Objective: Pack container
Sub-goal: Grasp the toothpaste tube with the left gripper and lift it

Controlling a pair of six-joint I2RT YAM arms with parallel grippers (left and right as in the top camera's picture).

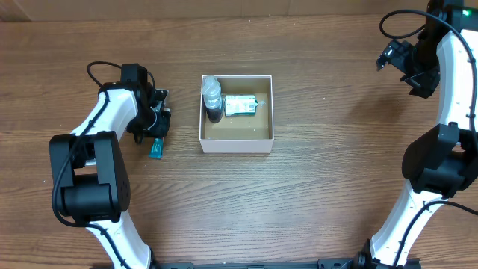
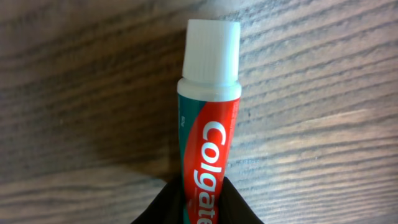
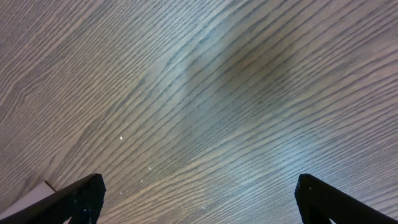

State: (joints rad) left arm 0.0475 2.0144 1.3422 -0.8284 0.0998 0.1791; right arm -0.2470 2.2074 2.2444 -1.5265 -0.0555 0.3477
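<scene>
Overhead view. The container (image 1: 235, 143) sits at mid-table (image 1: 314, 194), square and white-walled with a brown floor. It already holds two items. A small bottle (image 1: 213, 96) lies along its left wall, and a green-and-white packet (image 1: 240, 105) lies just beside the bottle, toward the back. The front half of the floor is bare.

The left gripper (image 1: 155, 127) is down at the table just left of the container and does not touch it. A tube (image 1: 157, 152) of toothpaste pokes out from under it, its teal end pointing toward the near edge. The right gripper (image 1: 392, 56) hangs at the far right, well apart from the container.

Left wrist view. The two dark fingers (image 2: 155, 211) press against either side of the red, green and white tube (image 2: 208, 143), so this claw is clamped on it. The white cap (image 2: 211, 50) points away from the camera over wood grain. Whether the tube rests on the table or is just off it cannot be told.

Right wrist view. The fingers (image 3: 81, 198) stand wide apart at the lower corners with only tabletop between them. This claw is spread and holds nothing.
</scene>
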